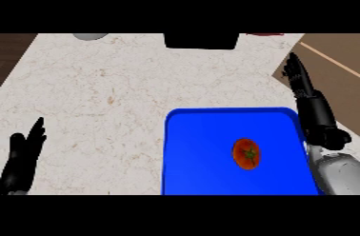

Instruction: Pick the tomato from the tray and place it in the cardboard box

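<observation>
The tomato (246, 154) lies on the blue tray (200, 149), lower right; the right hand (306, 94) hangs straight-fingered at right, the left hand (23, 156) rests open, lower left. A sideways nudge could roll the tomato away.

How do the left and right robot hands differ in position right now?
The black left robot hand sits at the lower left over the pale stone counter, far from the flat blue tray; the black right robot hand is beside the tray's right rim. The left robot hand is low in view; the right robot hand extends further up. Both are open, holding nothing, clear of the round red tomato.
</observation>
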`<state>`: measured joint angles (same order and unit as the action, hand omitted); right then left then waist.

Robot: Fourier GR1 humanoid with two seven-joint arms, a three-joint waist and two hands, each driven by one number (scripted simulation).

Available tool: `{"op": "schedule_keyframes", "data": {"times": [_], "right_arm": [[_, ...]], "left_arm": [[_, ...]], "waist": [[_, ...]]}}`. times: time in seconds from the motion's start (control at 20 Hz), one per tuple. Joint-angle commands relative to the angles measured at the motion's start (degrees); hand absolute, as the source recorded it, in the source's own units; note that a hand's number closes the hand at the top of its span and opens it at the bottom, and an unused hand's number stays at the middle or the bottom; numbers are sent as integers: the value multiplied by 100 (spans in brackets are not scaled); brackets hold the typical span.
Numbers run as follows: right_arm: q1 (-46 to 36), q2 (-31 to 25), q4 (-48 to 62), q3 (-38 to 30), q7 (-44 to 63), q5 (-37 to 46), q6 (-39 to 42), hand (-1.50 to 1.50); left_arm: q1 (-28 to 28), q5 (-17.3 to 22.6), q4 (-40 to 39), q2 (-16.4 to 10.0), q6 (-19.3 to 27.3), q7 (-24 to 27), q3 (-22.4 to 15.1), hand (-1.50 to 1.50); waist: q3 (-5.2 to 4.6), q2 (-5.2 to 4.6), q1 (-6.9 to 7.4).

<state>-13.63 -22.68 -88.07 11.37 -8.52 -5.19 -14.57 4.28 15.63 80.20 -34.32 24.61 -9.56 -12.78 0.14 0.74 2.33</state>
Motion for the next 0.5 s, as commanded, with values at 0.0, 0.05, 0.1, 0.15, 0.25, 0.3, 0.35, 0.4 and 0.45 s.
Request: {"op": "schedule_keyframes", "data": {"times": [0.0, 0.05, 0.1, 0.15, 0.25, 0.3, 0.35, 0.4, 0.45], "right_arm": [[30, -172, -222, -20, -252, -488, 941, -150], [-158, -244, -36, 12, -544, -853, 1514, -150], [-232, -212, -206, 290, -462, -1013, 1905, -150], [-275, -274, -361, 422, -492, -1272, 2382, -150], [-363, -339, -503, 735, -657, -1625, 3216, -150], [-494, -1024, -304, -192, -1496, -76, 1823, -150], [-139, -237, -184, -480, -1846, -1477, 2197, -150], [-70, -90, -26, -600, -2332, -1692, 2389, -150], [210, -126, -64, -510, -2820, -1757, 2819, -150]], "left_arm": [[123, 187, 624, -125, -98, -169, 262, 0], [-121, 392, 320, 96, -363, 330, 324, 0], [-271, 478, 712, 112, -427, 203, 257, 0], [-411, 604, 727, 185, -580, 336, 293, 0], [-725, 822, 1090, 408, -709, 359, 251, 0], [-591, 1069, 1073, 569, -870, 346, 235, 0], [-732, 1194, 1117, 473, -1003, 304, 387, 0], [-650, 1295, 1147, 500, -1060, 283, 406, 0], [-591, 1330, 1255, 422, -1093, 254, 467, 0]], "waist": [[-8, -57, -168], [-10, -79, -122], [-2, -58, -51], [-7, -55, -59], [2, -53, 3], [-14, -26, -262], [7, -81, -255], [16, -98, -198], [17, -82, -202]]}}
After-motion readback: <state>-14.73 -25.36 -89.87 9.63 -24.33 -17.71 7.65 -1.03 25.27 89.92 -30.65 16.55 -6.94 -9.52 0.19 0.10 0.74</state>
